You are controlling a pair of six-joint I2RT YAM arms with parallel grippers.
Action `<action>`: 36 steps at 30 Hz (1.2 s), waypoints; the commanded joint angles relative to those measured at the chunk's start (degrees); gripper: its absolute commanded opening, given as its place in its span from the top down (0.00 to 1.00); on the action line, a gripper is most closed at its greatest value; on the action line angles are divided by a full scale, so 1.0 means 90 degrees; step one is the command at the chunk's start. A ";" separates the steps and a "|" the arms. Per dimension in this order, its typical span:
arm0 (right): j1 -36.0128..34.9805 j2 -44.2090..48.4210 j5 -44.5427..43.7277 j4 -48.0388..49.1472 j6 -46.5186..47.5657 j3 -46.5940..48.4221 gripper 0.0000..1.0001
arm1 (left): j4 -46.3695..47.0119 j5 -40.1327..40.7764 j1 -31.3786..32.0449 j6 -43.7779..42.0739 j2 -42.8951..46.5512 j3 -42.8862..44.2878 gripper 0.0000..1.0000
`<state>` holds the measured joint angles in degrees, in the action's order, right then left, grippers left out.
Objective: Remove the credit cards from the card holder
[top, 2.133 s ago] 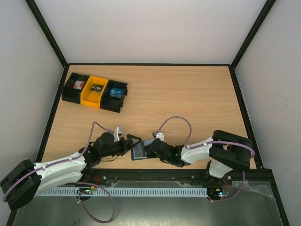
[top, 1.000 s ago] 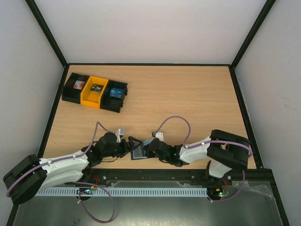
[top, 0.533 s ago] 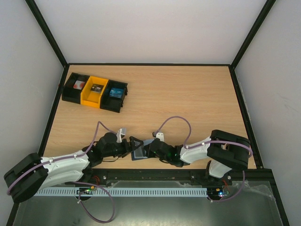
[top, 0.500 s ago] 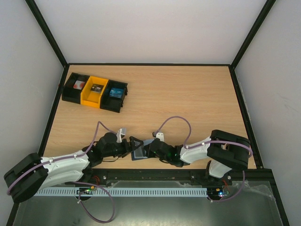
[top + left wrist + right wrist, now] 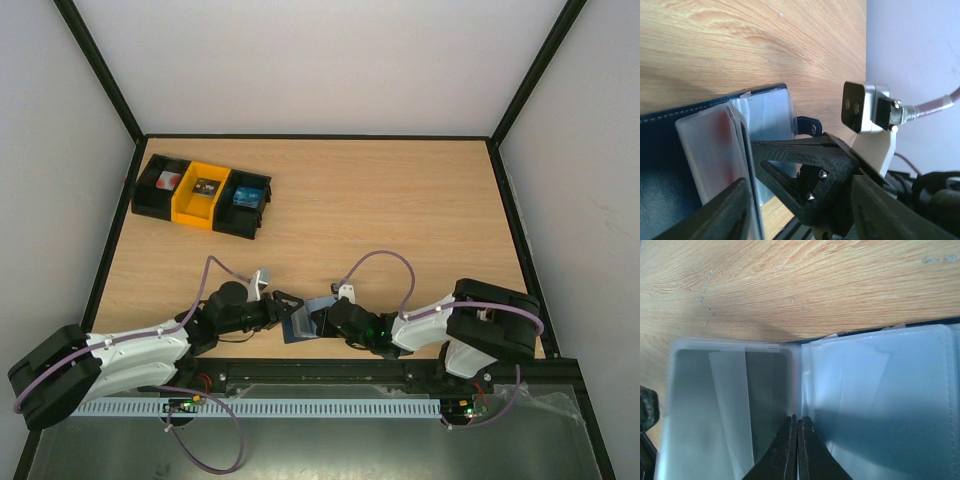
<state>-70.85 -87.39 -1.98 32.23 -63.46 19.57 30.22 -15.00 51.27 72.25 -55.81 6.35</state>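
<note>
As the card holder lies open on the tabletop, well apart from the row of bins, my right gripper has its jaws closed at the holder's fold; my left gripper has its jaws apart.

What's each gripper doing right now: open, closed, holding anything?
Left gripper: open, fingers apart at the clear sleeves, nothing gripped.
Right gripper: shut, pinching the card holder at its sleeve fold.
</note>
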 commanded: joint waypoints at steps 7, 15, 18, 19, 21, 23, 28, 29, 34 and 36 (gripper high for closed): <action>-0.0019 0.0251 -0.0061 -0.0068 0.0079 -0.0217 0.96 | 0.0148 0.0075 0.0036 -0.0194 -0.0140 0.0103 0.62; -0.0020 0.0585 -0.0140 -0.0734 0.0208 0.0032 0.87 | -0.0756 0.0499 0.0026 -0.0136 0.0001 0.0181 0.48; -0.0021 0.0601 -0.0062 -0.0778 0.0177 0.0061 0.87 | -0.0739 0.0515 0.0008 -0.0050 0.0170 0.0081 0.34; -0.0019 0.0535 -0.0017 -0.0806 0.0176 0.0105 0.87 | -0.0740 0.0517 0.0000 -0.0049 0.0197 0.0069 0.31; -0.0028 0.0355 0.0045 -0.1002 0.0174 0.0237 0.86 | -0.0728 0.0501 -0.0002 -0.0049 0.0215 0.0049 0.28; -0.0033 0.0175 0.0188 -0.1106 0.0243 0.0330 0.87 | -0.0667 0.0465 -0.0001 -0.0023 0.0209 -0.0008 0.26; -0.0038 -0.0032 0.0184 -0.1475 0.0236 0.0442 0.87 | -0.0575 0.0374 -0.0041 0.0106 0.0290 -0.0144 0.25; -0.0038 -0.0057 0.0155 -0.1489 0.0222 0.0441 0.89 | -0.0634 0.0369 -0.0060 0.0107 0.0321 -0.0136 0.24; -0.0052 -0.0239 0.0039 -0.1450 0.0127 0.0451 0.98 | -0.1400 -0.0012 -0.0574 -0.0206 0.0417 0.0050 0.20; -0.0048 -0.0334 -0.0094 -0.1461 0.0065 0.0356 0.98 | -0.1456 -0.0087 -0.0627 -0.0253 0.0601 0.0061 0.15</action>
<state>-70.89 -87.53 -0.51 24.18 -62.13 23.86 21.04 -13.23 47.42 71.96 -52.60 5.69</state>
